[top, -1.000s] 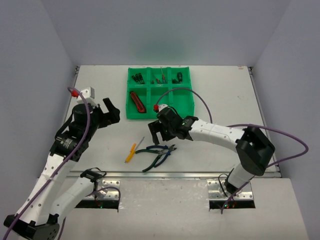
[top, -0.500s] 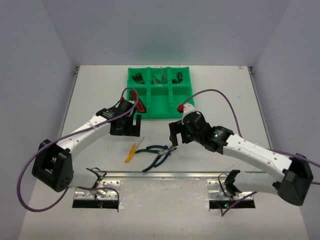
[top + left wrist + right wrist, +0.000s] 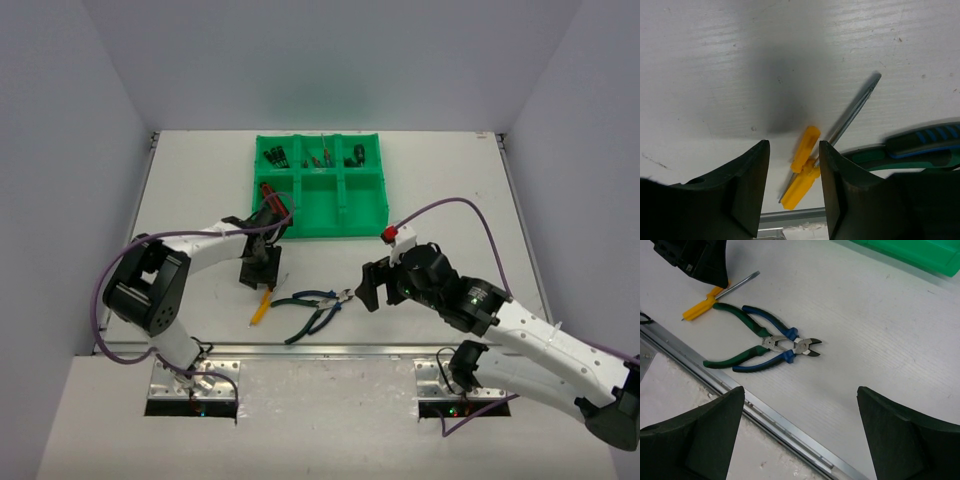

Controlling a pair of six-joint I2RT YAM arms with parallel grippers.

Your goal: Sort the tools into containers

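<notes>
A yellow-handled screwdriver [image 3: 261, 305] [image 3: 802, 172] lies on the table near the front rail. My left gripper [image 3: 260, 272] [image 3: 794, 150] hangs low over it. Its jaws stand partly apart on either side of the yellow handle, which rests on the table. Blue-and-green-handled pliers [image 3: 315, 308] [image 3: 772, 345] lie tangled just right of the screwdriver. My right gripper [image 3: 372, 288] [image 3: 800, 390] is wide open and holds nothing, to the right of the pliers and above the table. The green tray [image 3: 365, 210] sits behind, with small screwdrivers [image 3: 322, 158] in its far row and a red-and-black knife [image 3: 272, 200] at its near left.
A metal rail [image 3: 340, 350] [image 3: 790, 430] runs along the table's near edge, just in front of the tools. The left arm's link [image 3: 200, 245] stretches across the table beside the tray's near-left corner. The tray's edge [image 3: 910, 252] shows at the top of the right wrist view.
My left arm has swung from the tray's front down over the yellow screwdriver, and its jaws have narrowed. My right gripper has pulled back to the right, away from the pliers.
</notes>
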